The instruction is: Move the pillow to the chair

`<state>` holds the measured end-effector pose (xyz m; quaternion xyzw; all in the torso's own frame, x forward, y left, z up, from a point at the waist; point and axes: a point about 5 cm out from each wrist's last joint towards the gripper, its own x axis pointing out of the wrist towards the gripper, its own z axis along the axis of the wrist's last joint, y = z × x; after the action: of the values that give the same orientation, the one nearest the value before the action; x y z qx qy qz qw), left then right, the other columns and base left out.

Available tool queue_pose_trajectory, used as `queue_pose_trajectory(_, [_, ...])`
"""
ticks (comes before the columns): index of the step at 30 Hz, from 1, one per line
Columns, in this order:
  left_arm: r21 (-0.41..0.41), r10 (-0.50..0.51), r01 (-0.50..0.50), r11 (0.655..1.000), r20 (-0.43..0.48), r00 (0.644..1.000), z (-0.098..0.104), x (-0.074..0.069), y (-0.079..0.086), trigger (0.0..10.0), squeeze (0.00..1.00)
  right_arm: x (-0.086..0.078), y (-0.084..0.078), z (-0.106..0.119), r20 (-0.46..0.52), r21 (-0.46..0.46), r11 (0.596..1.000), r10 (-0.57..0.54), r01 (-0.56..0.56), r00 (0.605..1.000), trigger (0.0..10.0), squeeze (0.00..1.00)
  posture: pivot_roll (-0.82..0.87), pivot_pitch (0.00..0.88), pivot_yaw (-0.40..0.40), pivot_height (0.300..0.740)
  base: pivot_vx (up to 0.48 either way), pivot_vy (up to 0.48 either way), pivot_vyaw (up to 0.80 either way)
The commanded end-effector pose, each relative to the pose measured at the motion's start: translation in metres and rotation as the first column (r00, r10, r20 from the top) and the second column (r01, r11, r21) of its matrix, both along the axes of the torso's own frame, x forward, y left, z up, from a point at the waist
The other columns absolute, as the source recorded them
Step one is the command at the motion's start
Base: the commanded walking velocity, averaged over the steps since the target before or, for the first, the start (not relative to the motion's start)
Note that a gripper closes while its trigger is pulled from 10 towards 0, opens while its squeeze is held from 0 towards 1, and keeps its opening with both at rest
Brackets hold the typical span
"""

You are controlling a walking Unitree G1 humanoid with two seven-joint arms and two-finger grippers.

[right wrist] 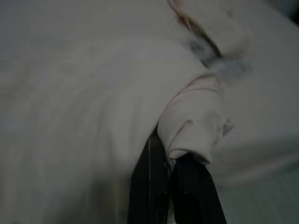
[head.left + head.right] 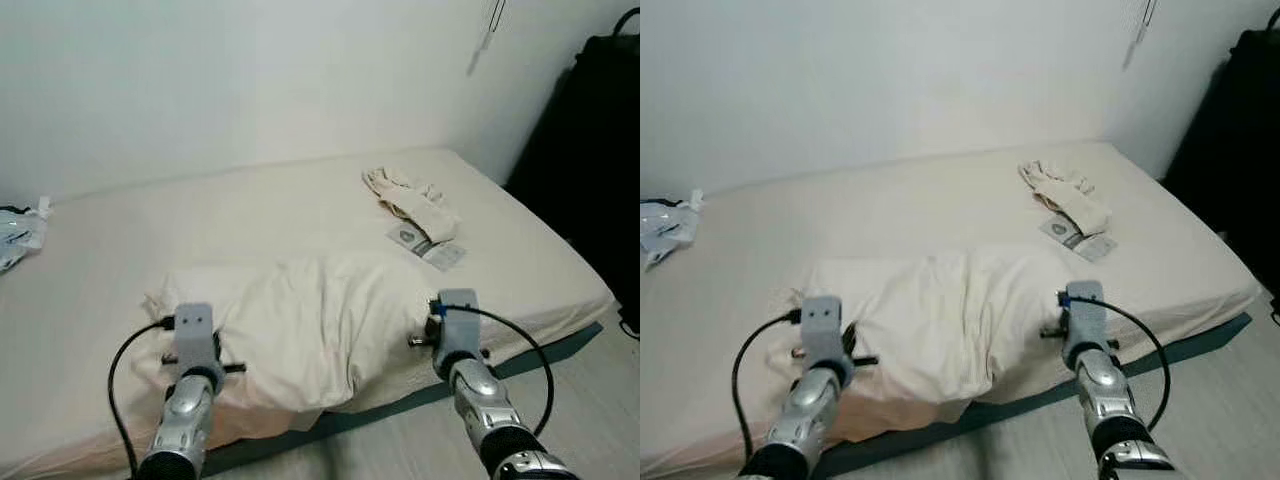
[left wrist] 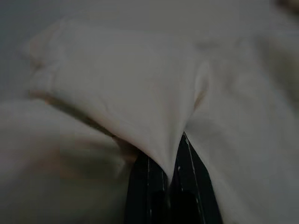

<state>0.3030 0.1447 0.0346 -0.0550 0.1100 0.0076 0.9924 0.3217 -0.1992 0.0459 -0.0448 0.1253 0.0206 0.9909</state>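
Pinching the pillow (image 2: pixel 310 315) at both ends: our left gripper (image 3: pixel 170 179) has its fingers closed on a fabric fold at the pillow's left corner, our right gripper (image 1: pixel 174 169) clamps the bunched right corner. Pillow lies on the bed (image 2: pixel 250 210) near its front edge. Beyond it we see a folded cloth (image 2: pixel 410 200) and a small packet (image 2: pixel 428 245).
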Motion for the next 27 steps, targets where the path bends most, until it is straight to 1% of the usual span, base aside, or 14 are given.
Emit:
queue_pose_trajectory(1, [-0.022,-0.065,0.067,0.997,0.078,0.995,0.013,0.005,-0.015,10.0,0.0,0.007,0.018,0.01,0.056,0.002,0.995,0.095,-0.095,0.994,10.0,0.0,-0.04,0.051,0.0,0.74,0.0,0.0,0.0])
queue_pose_trajectory(2, [-0.027,-0.087,0.09,0.996,0.113,0.99,0.019,0.006,-0.019,10.0,0.0,0.008,0.023,0.013,0.072,0.007,0.993,0.114,-0.115,0.991,10.0,0.0,-0.04,0.051,-0.002,0.74,0.0,0.0,0.0])
queue_pose_trajectory(4, [-0.094,-0.132,0.151,0.984,0.18,0.975,0.031,0.006,-0.03,10.0,0.0,0.014,0.033,0.023,0.115,0.033,0.989,0.138,-0.143,0.984,10.0,0.0,-0.02,0.052,-0.009,0.74,0.0,0.0,0.0])
queue_pose_trajectory(5, [-0.094,-0.132,0.151,0.984,0.18,0.975,0.031,0.006,-0.03,10.0,0.0,0.014,0.033,0.023,0.115,0.033,0.989,0.138,-0.143,0.984,10.0,0.0,-0.02,0.052,-0.009,0.74,0.0,0.0,0.0])
queue_pose_trajectory(7, [-0.115,-0.154,0.184,0.976,0.231,0.961,0.04,0.006,-0.034,10.0,0.0,0.02,0.041,0.034,0.161,0.055,0.984,0.157,-0.167,0.975,10.0,0.0,-0.02,0.053,-0.011,0.74,0.0,0.0,0.0])
queue_pose_trajectory(9, [-0.116,-0.153,0.186,0.976,0.247,0.957,0.043,0.006,-0.034,10.0,0.0,0.022,0.044,0.038,0.177,0.061,0.982,0.164,-0.177,0.97,10.0,0.0,-0.02,0.053,-0.012,0.74,0.0,0.0,0.0])
queue_pose_trajectory(10, [-0.138,-0.13,0.174,0.975,0.279,0.952,0.052,0.007,-0.034,10.0,0.0,0.026,0.048,0.047,0.218,0.072,0.979,0.172,-0.191,0.961,10.0,0.0,-0.01,0.051,-0.016,0.74,0.0,0.0,0.0])
queue_pose_trajectory(11, [-0.144,-0.126,0.172,0.975,0.287,0.95,0.055,0.008,-0.033,10.0,0.0,0.027,0.049,0.05,0.23,0.074,0.978,0.172,-0.194,0.958,10.0,0.0,-0.01,0.051,-0.016,0.74,0.0,0.0,0.0])
queue_pose_trajectory(14, [-0.144,-0.121,0.169,0.975,0.292,0.949,0.058,0.008,-0.033,10.0,0.0,0.028,0.049,0.052,0.237,0.075,0.979,0.168,-0.191,0.957,10.0,0.0,0.0,0.049,-0.018,0.74,0.0,0.0,0.0])
queue_pose_trajectory(17, [-0.091,-0.141,0.171,0.981,0.272,0.952,0.056,0.007,-0.033,10.0,0.0,0.026,0.046,0.045,0.196,0.067,0.982,0.161,-0.177,0.967,10.0,0.0,0.0,0.047,-0.027,0.74,0.0,0.0,0.0])
queue_pose_trajectory(19, [-0.066,-0.153,0.175,0.982,0.262,0.953,0.054,0.006,-0.032,10.0,0.0,0.026,0.046,0.044,0.194,0.065,0.982,0.164,-0.179,0.967,10.0,0.0,0.0,0.047,-0.027,0.74,0.0,0.0,0.0])
queue_pose_trajectory(20, [-0.027,-0.15,0.161,0.987,0.231,0.961,0.05,0.005,-0.03,10.0,0.0,0.024,0.045,0.041,0.174,0.043,0.984,0.165,-0.174,0.971,10.0,0.0,0.0,0.046,-0.028,0.74,0.0,0.0,0.0])
queue_pose_trajectory(25, [-0.029,-0.131,0.141,0.99,0.215,0.968,0.047,0.003,-0.026,10.0,0.0,0.023,0.042,0.038,0.162,0.042,0.985,0.157,-0.165,0.974,10.0,0.0,0.0,0.044,-0.027,0.74,0.0,0.0,0.0])
queue_pose_trajectory(27, [0.001,-0.136,0.139,0.99,0.21,0.968,0.048,0.003,-0.025,10.0,0.0,0.023,0.041,0.041,0.178,0.048,0.986,0.149,-0.16,0.973,10.0,0.0,0.0,0.041,-0.024,0.74,0.0,0.0,0.0])
